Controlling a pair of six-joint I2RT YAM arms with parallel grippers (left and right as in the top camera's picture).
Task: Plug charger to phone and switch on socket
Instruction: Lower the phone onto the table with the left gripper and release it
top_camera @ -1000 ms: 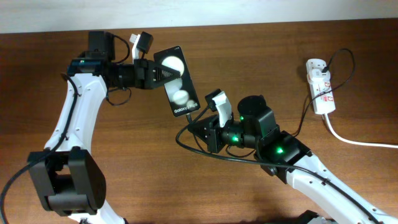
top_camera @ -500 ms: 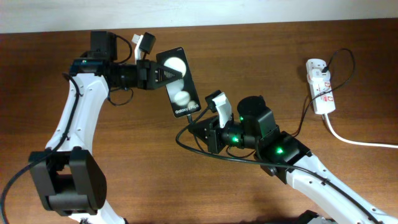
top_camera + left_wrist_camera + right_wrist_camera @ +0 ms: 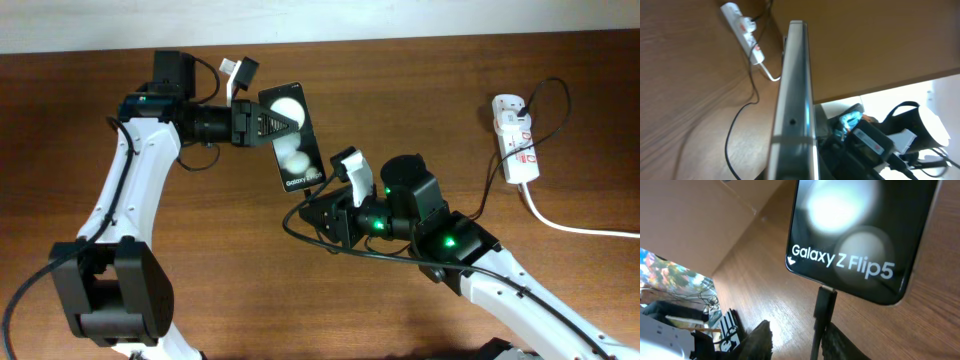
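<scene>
— What sits on the desk (image 3: 250, 300)?
— The left gripper (image 3: 262, 122) reaches in from the far left. Its jaws are clamped on the far end of the phone (image 3: 295, 145), which it holds lettered face up, left of the middle.
— And the right gripper (image 3: 318, 215)?
— It is just on the near side of the phone, with its jaws opening around the charger (image 3: 823, 305) below the plug.
— The socket (image 3: 515, 140)?
— Far right, well apart from both grippers. Its white cord (image 3: 580, 228) trails right.
— Is the plug in?
— Its tip touches the phone's near edge, under "Galaxy Z Flip5". Whether it is seated, I cannot tell.
</scene>
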